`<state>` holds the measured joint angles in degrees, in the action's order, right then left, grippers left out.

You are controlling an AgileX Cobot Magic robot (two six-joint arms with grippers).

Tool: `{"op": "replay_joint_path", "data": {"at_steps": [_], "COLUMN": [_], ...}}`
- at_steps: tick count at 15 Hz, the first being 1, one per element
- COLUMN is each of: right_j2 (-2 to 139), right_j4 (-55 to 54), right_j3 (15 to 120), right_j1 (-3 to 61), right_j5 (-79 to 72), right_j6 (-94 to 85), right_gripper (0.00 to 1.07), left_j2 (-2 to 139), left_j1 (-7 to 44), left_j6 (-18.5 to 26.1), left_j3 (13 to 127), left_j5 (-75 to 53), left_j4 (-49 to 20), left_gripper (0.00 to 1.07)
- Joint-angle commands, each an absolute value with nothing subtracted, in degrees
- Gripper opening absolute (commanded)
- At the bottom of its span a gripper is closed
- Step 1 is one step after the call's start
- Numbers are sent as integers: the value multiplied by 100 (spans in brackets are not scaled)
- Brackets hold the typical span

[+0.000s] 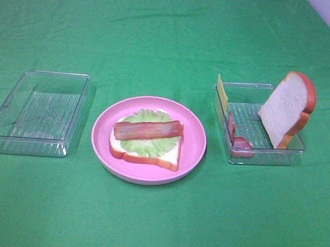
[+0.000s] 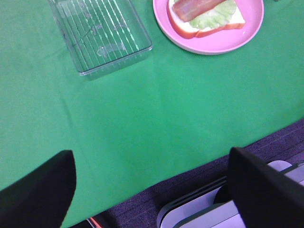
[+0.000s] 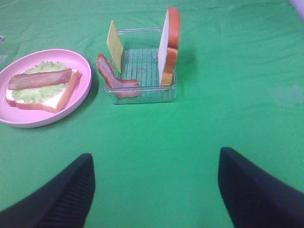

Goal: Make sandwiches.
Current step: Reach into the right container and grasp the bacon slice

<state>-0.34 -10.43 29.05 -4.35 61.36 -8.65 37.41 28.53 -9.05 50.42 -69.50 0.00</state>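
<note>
On the pink plate [image 1: 195, 145] lies a white bread slice [image 1: 167, 154] with a lettuce leaf [image 1: 144, 145] and a bacon strip [image 1: 148, 129] on top. The right clear tray [image 1: 268, 156] holds a second bread slice [image 1: 286, 110] standing on edge, a yellow cheese slice [image 1: 221, 89] and another bacon strip [image 1: 235, 134]. Neither gripper shows in the exterior view. My left gripper [image 2: 152, 190] is open and empty over the table's front edge, well short of the plate [image 2: 209, 45]. My right gripper [image 3: 154, 190] is open and empty, short of the tray [image 3: 142, 95].
An empty clear tray [image 1: 35, 112] stands left of the plate and shows in the left wrist view [image 2: 102, 35]. Green cloth covers the table. The table's front edge and grey equipment [image 2: 199, 209] below it show in the left wrist view.
</note>
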Motion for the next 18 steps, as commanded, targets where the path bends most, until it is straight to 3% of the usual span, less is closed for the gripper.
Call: {"op": "replay_joint_path", "data": {"at_steps": [1,8,11,18], "right_j2": [-115,-115,-80,476], "right_j4": [-1049,-1049,-1077,-1289], "right_j3": [2899,2899,2899,2934], "right_j1": [-476,-476,-476,-476], "right_j5": [6091,6091,6091,5976], "right_j6": [-900,-900,-900,-900], "right_gripper": [69,69,69,69], "left_j2": [2790,-103,-155,-149], "left_j1": [2848,2848,2848,2848], "left_j6": [-940,-825,-269,-132], "left_j3": [4314,3174,3174,2865], "left_j5": [-7110,-7042,-6835,-5942], "left_j4": [0,34,0,0], "left_gripper": [82,82,82,82]}}
